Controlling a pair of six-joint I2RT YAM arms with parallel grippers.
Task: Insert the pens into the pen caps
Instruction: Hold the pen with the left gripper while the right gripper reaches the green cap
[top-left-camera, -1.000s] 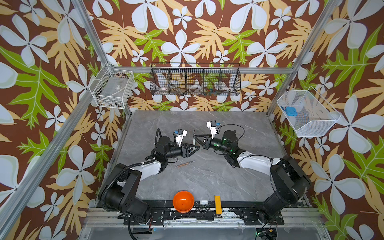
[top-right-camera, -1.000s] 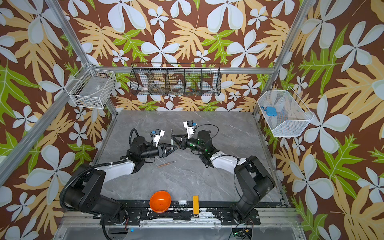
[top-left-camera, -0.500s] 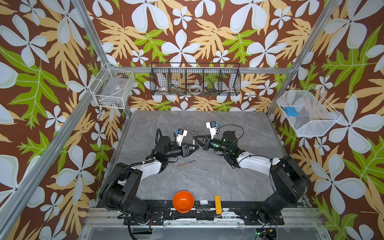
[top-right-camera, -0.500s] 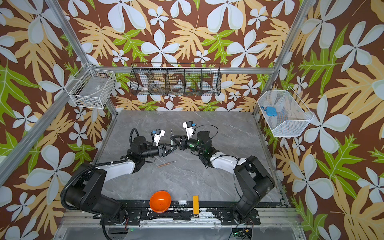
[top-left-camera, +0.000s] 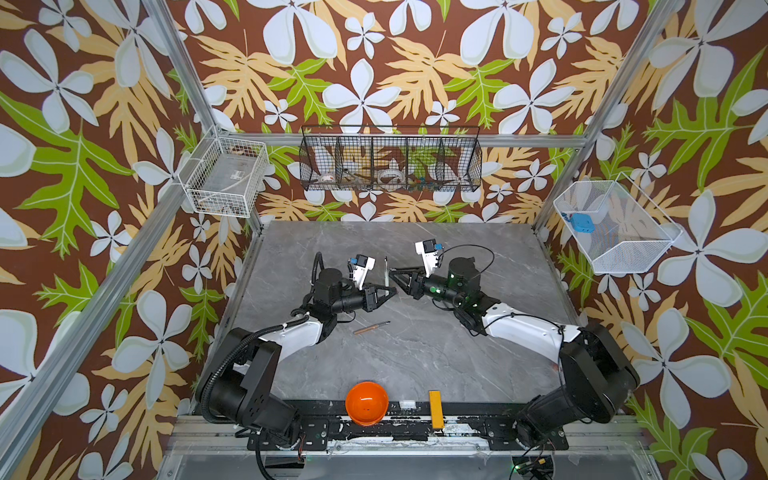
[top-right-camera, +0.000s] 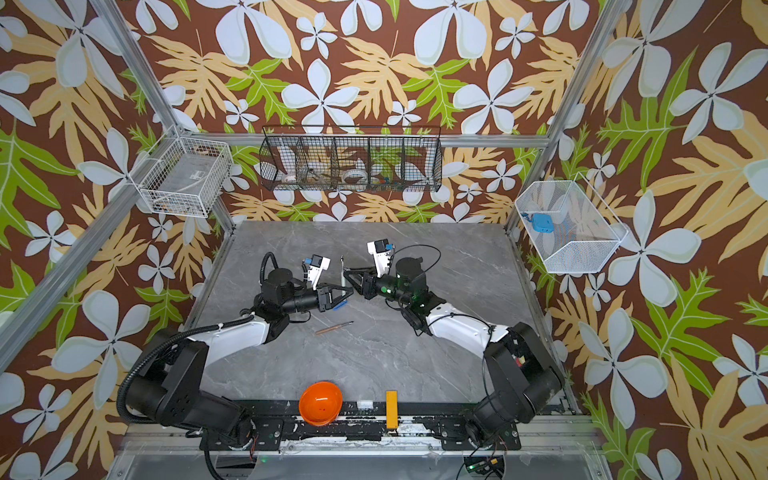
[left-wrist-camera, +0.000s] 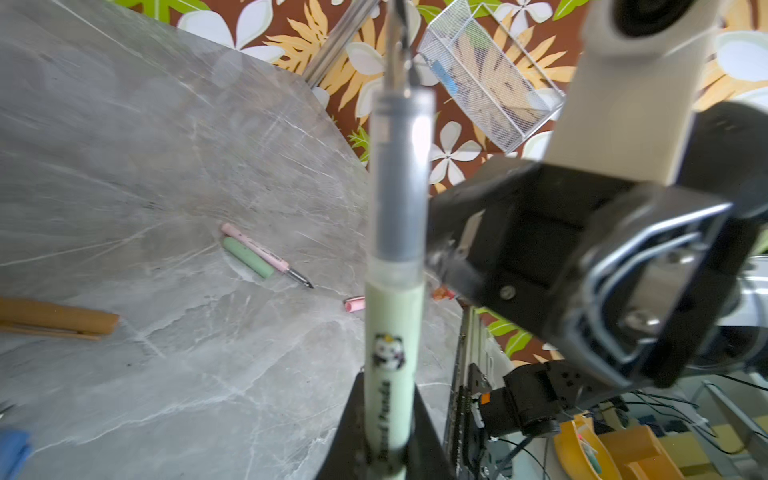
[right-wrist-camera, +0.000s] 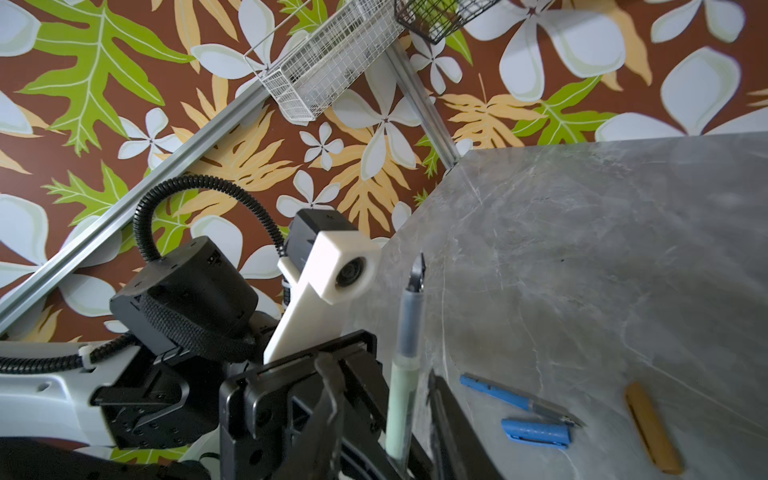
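A pale green pen (top-left-camera: 386, 272) stands upright above the table's middle, dark tip up. My left gripper (top-left-camera: 388, 292) is shut on its lower barrel (left-wrist-camera: 390, 332); in the left wrist view the jaws press it from both sides. My right gripper (top-left-camera: 397, 277) faces it, jaws open on either side of the pen (right-wrist-camera: 402, 399) with gaps. On the table lie a brown pen (top-left-camera: 371, 327), a blue pen (right-wrist-camera: 515, 397), a blue cap (right-wrist-camera: 535, 432), a pink pen (left-wrist-camera: 257, 253), a green cap (left-wrist-camera: 248, 257), a pink cap (left-wrist-camera: 354, 304) and a brown cap (left-wrist-camera: 58, 318).
An orange bowl (top-left-camera: 367, 403) and a yellow bar (top-left-camera: 434, 409) sit at the table's front edge. Wire baskets hang on the back wall (top-left-camera: 390, 164), the left post (top-left-camera: 226, 176) and the right wall (top-left-camera: 611, 226). Both arms meet close together at the table's middle.
My left gripper closed on the pale green pen's lower barrel. My right gripper, shut on the pen before, has opened its jaws off it. The pen stays upright.
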